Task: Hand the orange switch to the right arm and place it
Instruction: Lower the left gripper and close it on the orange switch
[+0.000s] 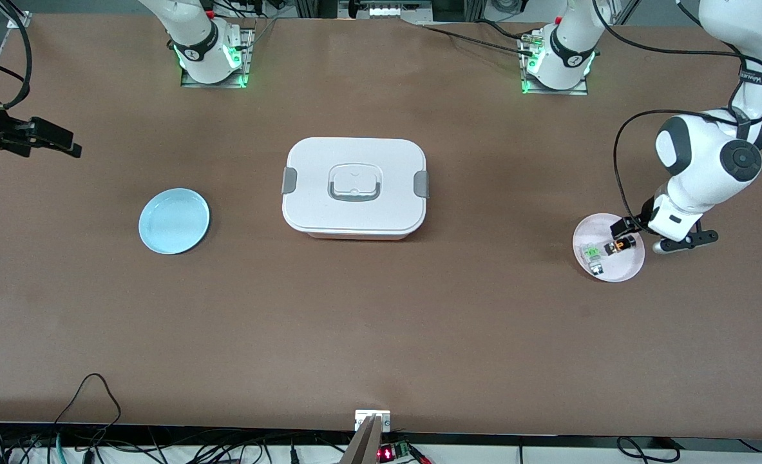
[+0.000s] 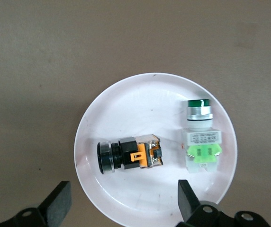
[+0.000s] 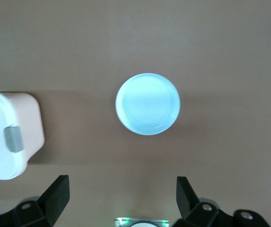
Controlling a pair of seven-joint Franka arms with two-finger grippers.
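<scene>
The orange switch [image 1: 619, 246], a tiny black block with an orange part, lies on its side on a pale pink plate [image 1: 625, 265] toward the left arm's end of the table. In the left wrist view the orange switch [image 2: 130, 156] lies on the plate [image 2: 140, 109]. My left gripper [image 1: 638, 233] hangs open and empty just above the plate and touches nothing; in its own view [image 2: 123, 203] its jaws stand wide apart. My right gripper [image 1: 65, 143] is open and empty, high over the right arm's end of the table, and it moves slowly.
A clear-and-green switch [image 1: 592, 252] lies beside the orange one on the same plate [image 2: 201, 142]. A white lidded box [image 1: 355, 187] stands mid-table [image 3: 3, 137]. A light blue plate [image 1: 174, 221] sits toward the right arm's end [image 3: 147, 104].
</scene>
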